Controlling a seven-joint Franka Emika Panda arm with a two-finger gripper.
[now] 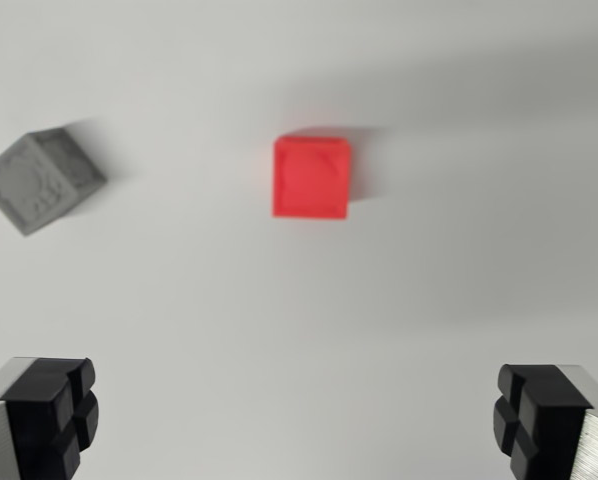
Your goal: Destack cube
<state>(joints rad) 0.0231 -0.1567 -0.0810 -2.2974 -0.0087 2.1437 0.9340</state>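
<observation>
**Two cubes apart on a pale surface, hand spread above**

Item 1. Red cube [312, 178]. Located just above the centre of the frame. It is seen from above with its top face and a narrow strip of one side visible. It rests directly on the surface, with nothing on top of it and nothing touching it. A soft shadow is cast towards the upper right of the frame.

Item 2. Grey cube [42, 181]. Located at the left edge of the frame, in the upper half. It is turned at an angle to the frame, so that a corner points downward. A raised or embossed pattern is seen on its top face, though it is too blurred to be read. It lies well apart from the red cube and rests on the surface on its own.

Item 3. Hand [297, 425]. Two black fingertips [51, 415] are seen in the lower left and lower right corners of the frame, each mounted on a silver metal finger. The fingers are spread wide, and nothing is gripped between them. Neither cube is touched.

Item 4. Surface [299, 320]. Plain, off-white and matt, it fills the whole frame.
</observation>
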